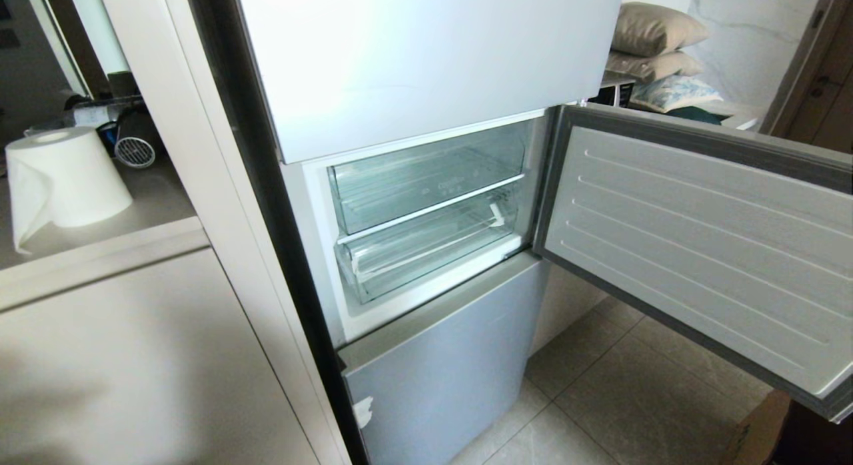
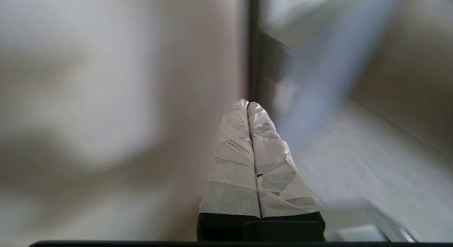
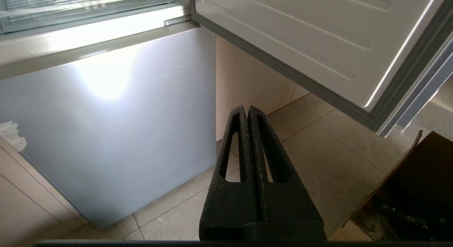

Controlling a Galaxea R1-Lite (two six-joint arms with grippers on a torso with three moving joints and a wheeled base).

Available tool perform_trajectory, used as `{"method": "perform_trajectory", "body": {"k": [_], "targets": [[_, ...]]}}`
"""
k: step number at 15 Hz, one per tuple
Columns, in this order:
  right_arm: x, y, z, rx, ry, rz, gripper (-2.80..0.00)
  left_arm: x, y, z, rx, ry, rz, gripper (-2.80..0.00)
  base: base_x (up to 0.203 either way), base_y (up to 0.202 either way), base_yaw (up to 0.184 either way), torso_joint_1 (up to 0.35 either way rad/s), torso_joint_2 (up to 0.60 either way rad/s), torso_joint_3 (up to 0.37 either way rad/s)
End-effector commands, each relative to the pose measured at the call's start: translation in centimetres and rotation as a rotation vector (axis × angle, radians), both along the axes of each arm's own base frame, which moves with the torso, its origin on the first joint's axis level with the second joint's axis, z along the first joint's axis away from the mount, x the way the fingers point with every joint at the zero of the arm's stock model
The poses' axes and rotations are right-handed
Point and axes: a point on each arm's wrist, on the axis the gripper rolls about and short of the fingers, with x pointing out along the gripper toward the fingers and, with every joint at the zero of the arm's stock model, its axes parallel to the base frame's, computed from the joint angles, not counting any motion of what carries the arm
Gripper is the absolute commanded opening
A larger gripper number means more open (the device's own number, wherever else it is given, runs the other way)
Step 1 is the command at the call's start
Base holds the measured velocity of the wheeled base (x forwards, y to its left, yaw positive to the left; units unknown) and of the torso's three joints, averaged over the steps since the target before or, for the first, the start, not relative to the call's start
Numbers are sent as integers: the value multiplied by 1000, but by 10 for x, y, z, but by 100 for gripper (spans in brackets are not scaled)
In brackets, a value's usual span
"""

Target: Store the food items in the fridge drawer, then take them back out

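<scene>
Clear plastic fridge drawer sits pushed in under another clear bin in the middle compartment; fridge door swung wide right, giving free access. Both look empty; no food item seen in any view. Neither arm in head view. Paper roll on tabletop left of the fridge. Left wrist view: left hand, taped fingers pressed together, nothing held, background smeared. Right wrist view: right hand closed and empty, low over floor tiles before the lower door panel, probably parked. Judgement: task finished or not begun.
</scene>
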Motion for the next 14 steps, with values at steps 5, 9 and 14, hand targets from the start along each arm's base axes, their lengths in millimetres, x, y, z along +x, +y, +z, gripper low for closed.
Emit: {"method": "perform_trajectory", "body": {"k": [5,9,14], "targets": [[0,0,0,0,2,0,-280,-1,1,7,12,-109,54,-280,0,0,0,0,0,0],[0,0,0,-3,2,0,-280,-8,2,-2,65,117,47,-280,0,0,0,0,0,0],[0,0,0,-2,2,0,-280,-13,2,-1,49,62,179,-280,0,0,0,0,0,0]]}}
